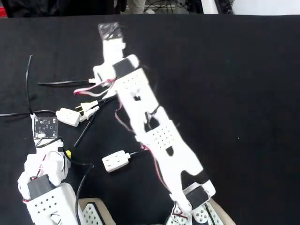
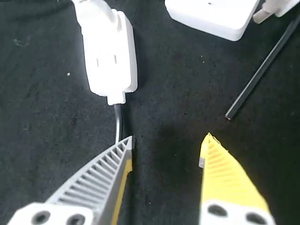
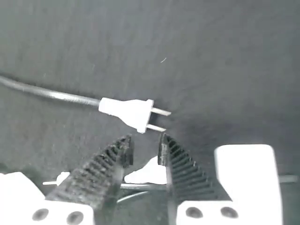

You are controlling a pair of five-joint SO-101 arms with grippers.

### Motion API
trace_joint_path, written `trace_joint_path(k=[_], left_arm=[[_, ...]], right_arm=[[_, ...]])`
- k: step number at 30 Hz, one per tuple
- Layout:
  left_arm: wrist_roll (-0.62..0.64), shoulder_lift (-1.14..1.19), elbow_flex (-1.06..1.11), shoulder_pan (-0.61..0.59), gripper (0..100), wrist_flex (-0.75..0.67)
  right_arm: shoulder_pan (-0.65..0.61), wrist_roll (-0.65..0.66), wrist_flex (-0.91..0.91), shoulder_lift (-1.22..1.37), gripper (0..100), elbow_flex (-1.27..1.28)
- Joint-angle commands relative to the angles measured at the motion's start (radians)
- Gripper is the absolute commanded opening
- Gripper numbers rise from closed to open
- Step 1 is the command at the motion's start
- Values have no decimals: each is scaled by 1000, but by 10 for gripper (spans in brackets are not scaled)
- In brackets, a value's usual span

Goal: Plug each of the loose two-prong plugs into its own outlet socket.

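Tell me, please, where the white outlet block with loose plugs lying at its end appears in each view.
High view: the outlet block sits left of centre, at mid-height.
Left wrist view: the outlet block lies straight beyond the yellow fingertip.
Right wrist view: probably the outlet block cut off beside the dark fingers.
Shared landmark: the white plug lying next to it.

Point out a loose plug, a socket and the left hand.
plug (image 3: 129, 114), right wrist view, on its white body.
socket (image 2: 111, 70), left wrist view, on its slotted face.
left hand (image 2: 168, 138), left wrist view, midway between its fingertips.
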Motion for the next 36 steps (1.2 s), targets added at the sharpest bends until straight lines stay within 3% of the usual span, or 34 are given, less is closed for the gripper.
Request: trace_joint_path(k=[1,5,10,12,22,30,36], left_arm=[[-5,-8,-4,-10,230,-11],[-5,-8,-4,-10,230,-11],[-6,-8,4,-10,230,-18],[-6,-8,5,-7,230,-18],[-6,-8,5,-5,230,-18],[-6,-8,7,-4,230,-18],[-6,-8,7,-4,230,-18]], right_arm=[[-12,-15,-23,-18,107,4],[-3,-55,-12,-10,123,15],[-5,-244,81,-10,312,15],[-6,-285,101,-8,344,15],[-29,-356,23,87,201,4],[-28,-345,0,107,44,-62],[-29,-264,84,94,21,-88]])
